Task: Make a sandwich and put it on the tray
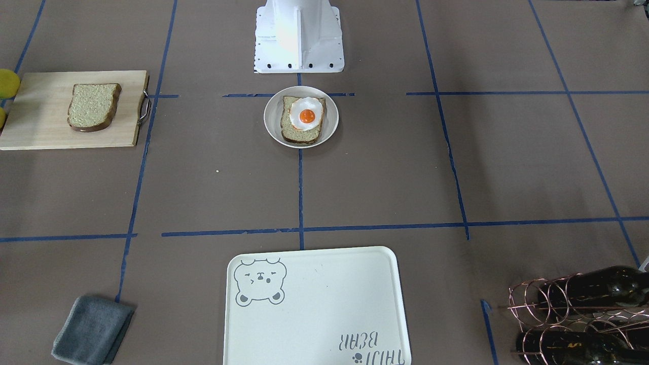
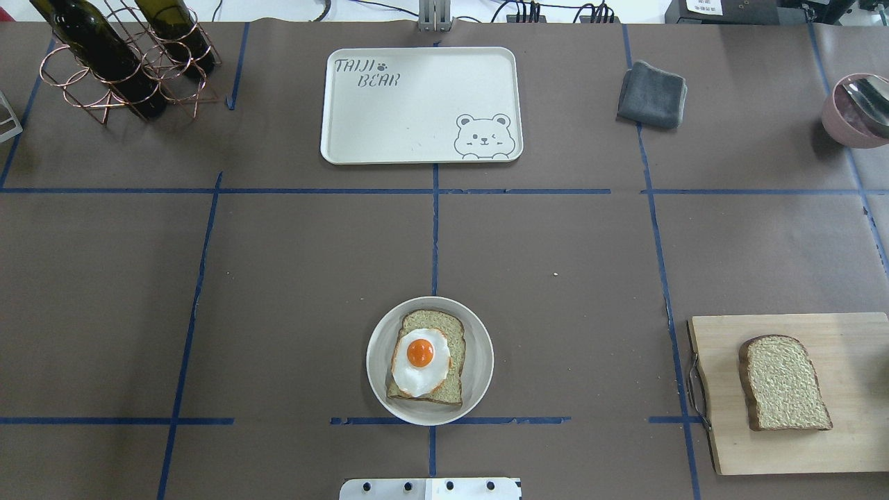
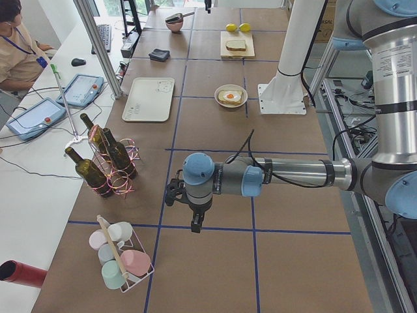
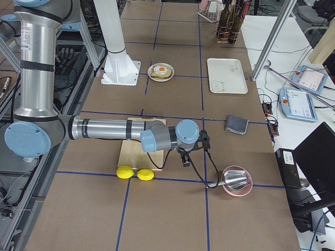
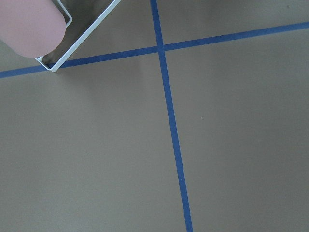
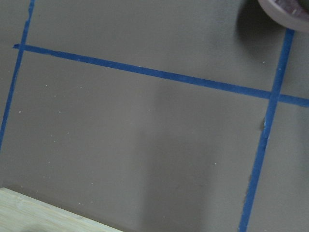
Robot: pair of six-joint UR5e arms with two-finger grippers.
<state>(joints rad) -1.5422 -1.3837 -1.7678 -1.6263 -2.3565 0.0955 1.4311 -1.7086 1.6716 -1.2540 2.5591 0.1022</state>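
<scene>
The sandwich is caught half built. One bread slice (image 2: 448,326) is laid on the round white plate (image 2: 479,361) at the middle of the robot's edge of the table, and the fried egg (image 2: 419,361) is already set on it. The second bread slice (image 2: 785,382) is found on the wooden cutting board (image 2: 833,444) toward the right end, well apart from the plate. It is judged to be the piece needed to close the stack.

The tray (image 2: 417,104) is seen bare at the middle of the operators' edge, presumably reserved as the landing spot.

The left gripper (image 3: 194,225) is hung over the left end, the right gripper (image 4: 184,159) just past the board. Whether either claw is spread or pressed together cannot be told.

The surface is covered in brown paper and gridded with blue tape. A grey cloth (image 2: 651,94) and a bottle rack (image 2: 118,62) are noted along the operators' edge. Beyond it, an operator (image 3: 10,45) is seated at a white desk.
</scene>
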